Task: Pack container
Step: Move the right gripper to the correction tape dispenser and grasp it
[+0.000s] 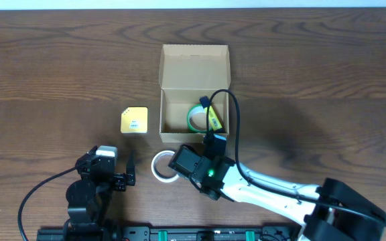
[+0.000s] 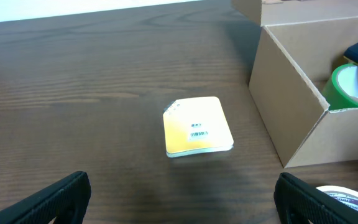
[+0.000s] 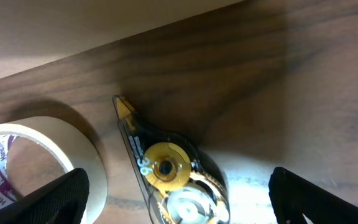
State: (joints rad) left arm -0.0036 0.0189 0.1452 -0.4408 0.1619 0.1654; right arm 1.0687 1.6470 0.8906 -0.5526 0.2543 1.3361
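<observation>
My right fingers (image 3: 55, 199) are spread wide and hold nothing. A clear tape dispenser (image 3: 166, 171) with a yellow wheel lies flat on the tabletop (image 3: 241, 93) between them, and I cannot tell whether either finger touches it. Just to its side sits a white tape roll (image 3: 23, 155), and beyond both rises the near wall of the box (image 1: 173, 136). My left fingers (image 2: 55, 199) are equally wide apart and empty, with bare wood between them and a yellow pad (image 2: 197, 127) lying farther ahead. The box stands mid-table, its flap (image 1: 194, 63) folded back and its mouth open upward. Inside it I see a green tape roll (image 1: 194, 119) and a yellow-and-blue stick-like item (image 1: 213, 119) beside it, so I judge the packing partly done: the dispenser, the white roll and the pad are outside, and the flap is not yet closed. The right arm (image 1: 267, 187) reaches in from the lower right along the front of the table, wrist low and angled down at the spot just in front of the box, a pose that reads to me as lining up on the dispenser. The left arm (image 1: 89, 194) is folded close to its base, wrist raised, pointing over the pad toward the box's side.
</observation>
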